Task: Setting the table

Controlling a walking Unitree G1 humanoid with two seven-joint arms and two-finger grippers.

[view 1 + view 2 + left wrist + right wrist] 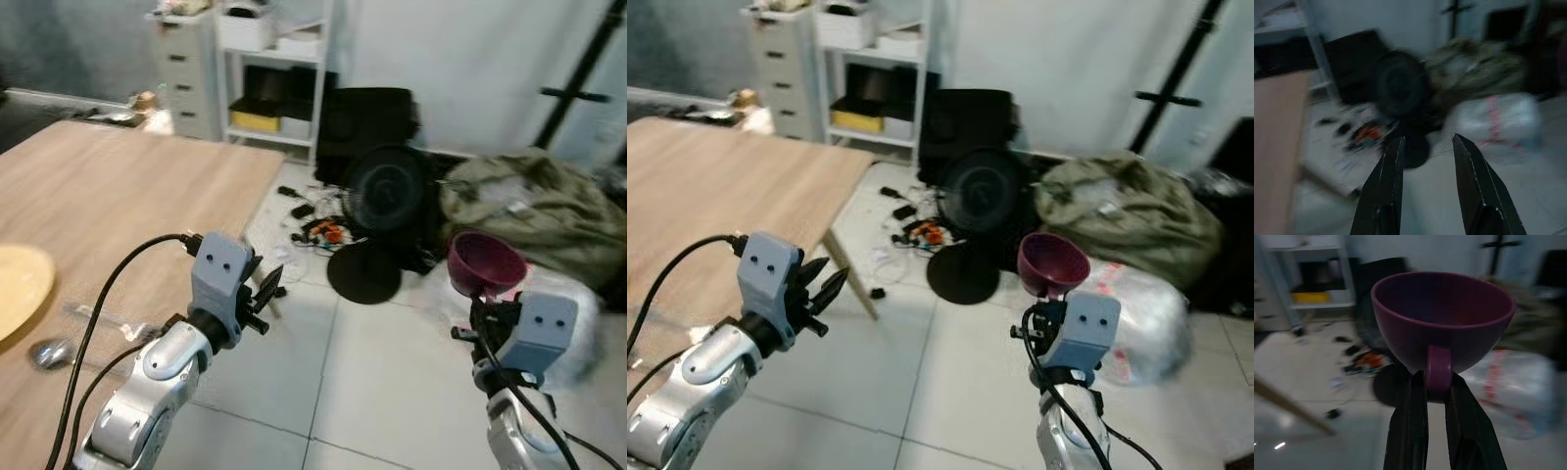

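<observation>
Your right claw [1432, 431] is clenched on the handle of a purple cup [1442, 318], the two black fingers pinching the loop from either side so the cup rides upright above them, mouth up, out over the tiled floor [392, 392]. Your left claw [1425, 186] is released, its fingers parted with nothing between them, and it sits just off the near corner of the wooden worktop [127, 186]. The relation that matters for the coming move: the worktop lies to the left of the cup, well apart from the right claw, with the left arm in between and much the nearer of the two to the wood. On the worktop you have a yellow plate [18, 284] at the left edge and a spoon [51, 352] just beside it towards you; the cup probably belongs near that setting, so you would have to turn or step left before lowering it. Beyond the claws, a black floor fan [377, 211], an olive bag [534, 206] and a white plastic sack [1141, 313] crowd the floor. I can read no writing or brand; the sack's red marks are too blurred.
</observation>
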